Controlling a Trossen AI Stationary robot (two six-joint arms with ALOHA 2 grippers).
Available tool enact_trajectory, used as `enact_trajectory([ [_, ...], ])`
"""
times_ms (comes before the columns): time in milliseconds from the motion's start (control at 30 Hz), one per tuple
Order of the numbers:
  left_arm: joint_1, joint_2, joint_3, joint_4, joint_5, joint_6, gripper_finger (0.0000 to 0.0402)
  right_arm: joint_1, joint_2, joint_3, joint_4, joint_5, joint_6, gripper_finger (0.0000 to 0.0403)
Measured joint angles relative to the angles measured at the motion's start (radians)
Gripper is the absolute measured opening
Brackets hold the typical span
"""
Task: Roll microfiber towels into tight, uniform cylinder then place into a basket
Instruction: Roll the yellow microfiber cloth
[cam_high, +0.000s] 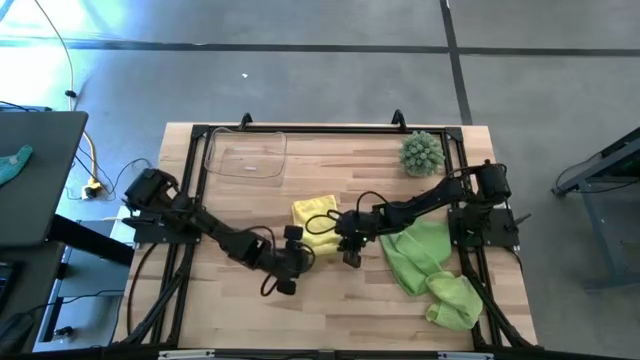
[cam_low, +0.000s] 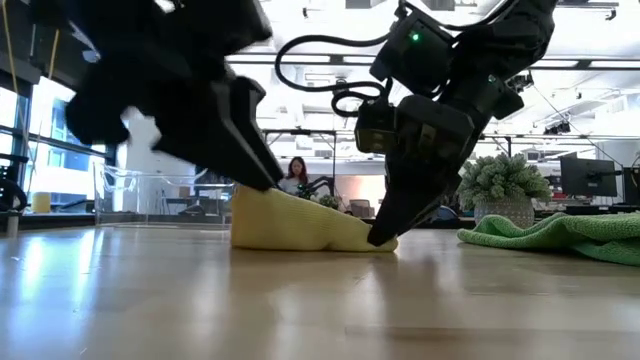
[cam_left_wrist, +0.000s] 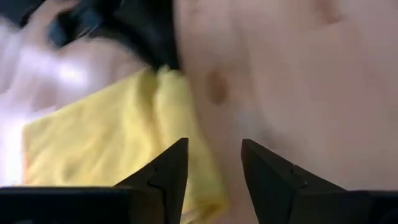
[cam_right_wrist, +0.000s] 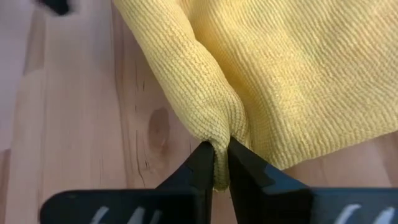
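Observation:
A pale yellow microfiber towel (cam_high: 315, 222) lies crumpled at the table's middle, its underside on the wood. My right gripper (cam_right_wrist: 216, 163) is shut on the towel's near right end, low at the table top (cam_low: 383, 238). My left gripper (cam_left_wrist: 214, 168) hangs open just over the towel's near left edge (cam_low: 265, 175). Its left finger stands over the cloth and its right finger over bare wood. Two light green towels (cam_high: 420, 255) (cam_high: 455, 300) lie in a heap at the near right. The clear basket (cam_high: 245, 155) stands at the far left. My right gripper pinches a bunched fold of the yellow towel's edge (cam_right_wrist: 214, 140) between its two fingertips. The fingers slant down from the table's right side. The fold is gathered into a ridge running away from the fingers, and the rest of the towel lies slack on the table (cam_low: 290, 225). My left gripper hangs close over the towel; I cannot tell whether a finger touches it.
A spiky green plant (cam_high: 422, 152) stands at the far right corner. A black frame (cam_high: 190, 180) runs round the table's edges. Bare wood (cam_high: 330, 310) lies along the near side, between the arms. In the low view a person (cam_low: 297, 172) shows far behind the table.

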Motion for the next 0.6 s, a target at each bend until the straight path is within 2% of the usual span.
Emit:
enact_trajectory([
  [100, 0.008, 0.035, 0.001, 0.031, -0.034, -0.028, 0.0144, 0.000, 0.000, 0.000, 0.002, -0.002, 0.001, 0.0026],
  [333, 0.020, 0.102, 0.001, 0.021, -0.010, -0.147, 0.0145, 0.000, 0.000, 0.000, 0.001, -0.008, 0.015, 0.0026],
  [500, 0.020, 0.115, 0.002, -0.002, -0.003, -0.266, 0.0118, 0.000, 0.000, 0.000, 0.002, -0.009, 0.007, 0.0026],
  [600, 0.018, 0.115, 0.000, -0.011, -0.039, -0.276, 0.0100, 0.000, 0.000, 0.000, 0.002, -0.009, 0.006, 0.0026],
])
